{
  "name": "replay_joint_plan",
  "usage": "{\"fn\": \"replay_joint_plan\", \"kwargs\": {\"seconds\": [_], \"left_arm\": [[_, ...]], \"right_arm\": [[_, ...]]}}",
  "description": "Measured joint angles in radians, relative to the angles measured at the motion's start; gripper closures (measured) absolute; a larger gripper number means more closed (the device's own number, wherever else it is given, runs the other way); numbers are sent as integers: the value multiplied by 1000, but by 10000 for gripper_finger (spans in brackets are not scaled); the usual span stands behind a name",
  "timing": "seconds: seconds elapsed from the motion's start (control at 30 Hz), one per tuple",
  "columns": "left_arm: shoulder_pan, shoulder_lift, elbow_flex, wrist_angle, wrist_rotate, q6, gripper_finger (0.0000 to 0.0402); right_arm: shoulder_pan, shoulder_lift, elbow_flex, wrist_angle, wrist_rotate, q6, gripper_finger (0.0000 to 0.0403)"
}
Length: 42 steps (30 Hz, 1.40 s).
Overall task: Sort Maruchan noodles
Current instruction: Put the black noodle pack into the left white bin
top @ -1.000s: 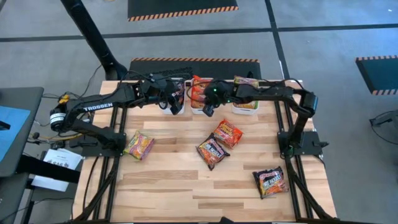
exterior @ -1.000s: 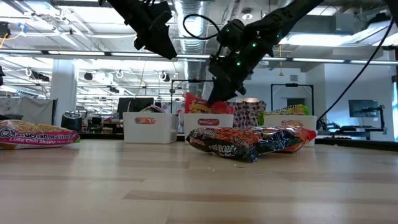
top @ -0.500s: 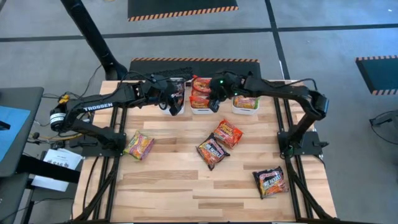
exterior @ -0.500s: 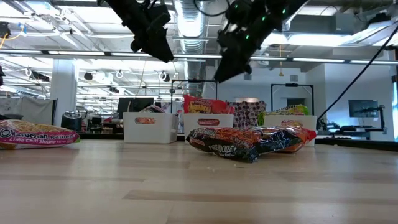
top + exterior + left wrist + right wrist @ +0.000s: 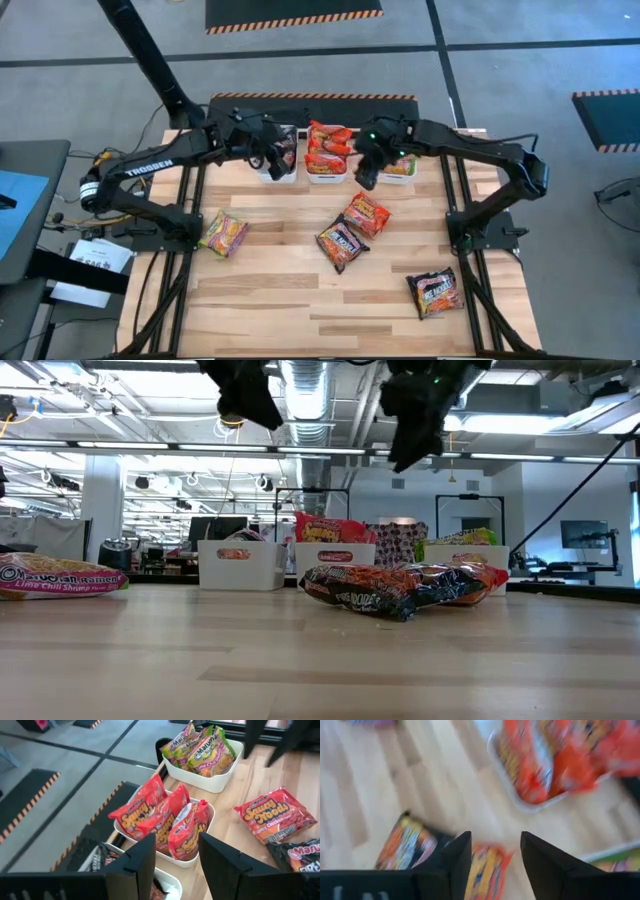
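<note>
Three white bins stand along the far edge: the left bin [image 5: 278, 160] has dark packets, the middle bin [image 5: 327, 178] red ones [image 5: 162, 817], the right bin [image 5: 398, 176] green ones [image 5: 205, 752]. Loose on the table lie a green-pink packet [image 5: 223, 234], a red packet [image 5: 367, 213] and two dark packets [image 5: 342, 243] [image 5: 435, 292]. My left gripper [image 5: 175, 862] hovers open and empty above the left bin. My right gripper [image 5: 492, 862] hangs open and empty, high over the table just near of the middle and right bins.
Bare wood takes up most of the near half of the table [image 5: 300, 300] and the strip between the bins and the loose packets. The two arms reach in close together over the bins. Black frame rails run along both table sides.
My right gripper has risen from the middle bin and swung toward the table's right, ending high near the right bin's near-left corner. The red packets in the middle bin are now uncovered. My left gripper has lifted a little above the left bin.
</note>
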Motion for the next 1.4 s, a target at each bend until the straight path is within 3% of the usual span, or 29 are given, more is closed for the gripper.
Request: {"fn": "replay_joint_plan", "kwargs": {"seconds": [0.2, 0.53, 1.1, 1.4], "left_arm": [[0, 0, 87, -110, 5, 37, 264], [0, 0, 130, -202, 143, 37, 264], [-1, 2, 130, -315, 174, 34, 264], [-21, 2, 130, -315, 174, 7, 264]], "right_arm": [[108, -30, 0, -221, -66, 147, 184], [372, 3, 0, -494, -84, 390, 182], [846, 2, -21, -558, -103, 804, 182], [1032, 2, -21, -559, -103, 865, 191]]}}
